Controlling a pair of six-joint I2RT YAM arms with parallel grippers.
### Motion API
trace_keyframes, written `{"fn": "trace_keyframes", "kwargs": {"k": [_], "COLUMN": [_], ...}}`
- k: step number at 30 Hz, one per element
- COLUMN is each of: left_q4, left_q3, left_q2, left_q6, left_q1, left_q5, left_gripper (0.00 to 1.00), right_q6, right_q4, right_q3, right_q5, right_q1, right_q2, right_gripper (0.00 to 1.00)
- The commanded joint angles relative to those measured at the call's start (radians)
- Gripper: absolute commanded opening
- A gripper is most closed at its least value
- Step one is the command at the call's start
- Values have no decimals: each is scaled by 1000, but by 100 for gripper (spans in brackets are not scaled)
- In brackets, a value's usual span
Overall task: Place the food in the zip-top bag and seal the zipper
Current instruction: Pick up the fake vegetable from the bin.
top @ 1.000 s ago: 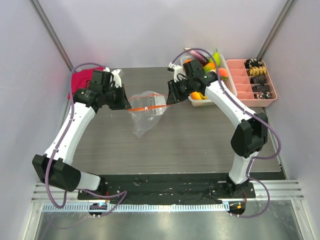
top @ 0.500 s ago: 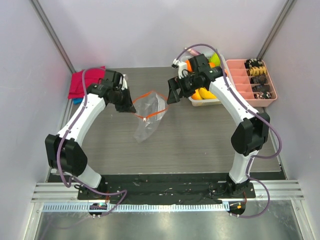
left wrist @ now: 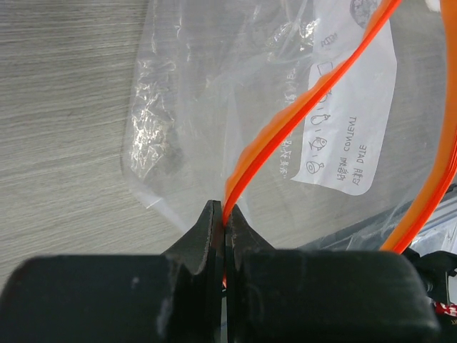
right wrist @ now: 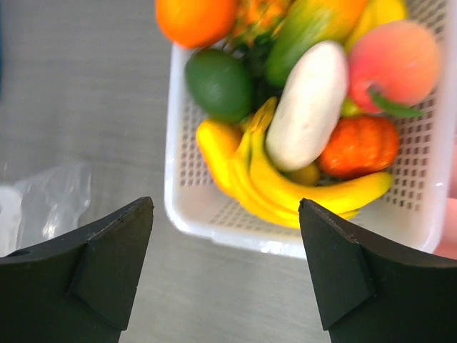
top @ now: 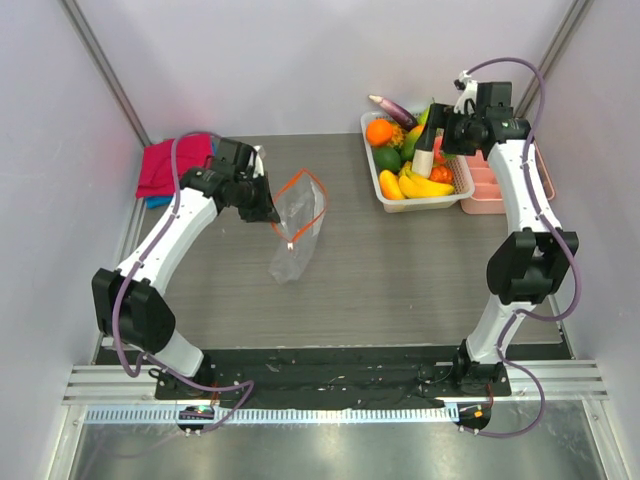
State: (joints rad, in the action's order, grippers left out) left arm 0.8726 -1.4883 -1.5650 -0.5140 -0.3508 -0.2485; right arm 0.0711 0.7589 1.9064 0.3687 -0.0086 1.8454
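Left gripper (left wrist: 225, 223) pinched tight on the zipper (left wrist: 285, 125), holding the zip-top bag (top: 297, 225) with its mouth looped open over the mid-left desk (top: 420, 270); right gripper (right wrist: 225, 214) spread wide, empty, above the white basket (right wrist: 173, 204) of food (right wrist: 307, 107) at far right

High rear overview; close wrist views down onto its bag (left wrist: 214, 107) and basket (right wrist: 178, 193)
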Motion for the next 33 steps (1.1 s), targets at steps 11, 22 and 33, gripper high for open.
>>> {"fn": "trace_keyframes", "kwargs": {"k": [11,22,33], "left_q4": [-58,-55,-60], "left_q3": [-18,-24,-3], "left_q2": [5,-13,-23], "left_q6": [9,17,22], "left_q1": [-13,-13,-13], "left_q5": [58,57,57], "left_gripper": [0,0,0], "right_q6": [196,214,222], "right_q4": [-277,-340,-352], "right_q3": [40,36,56], "right_q5": [-261,-257,-223], "right_q1": [21,22,21], "right_q2": [178,278,350], "right_gripper": [84,81,75]}}
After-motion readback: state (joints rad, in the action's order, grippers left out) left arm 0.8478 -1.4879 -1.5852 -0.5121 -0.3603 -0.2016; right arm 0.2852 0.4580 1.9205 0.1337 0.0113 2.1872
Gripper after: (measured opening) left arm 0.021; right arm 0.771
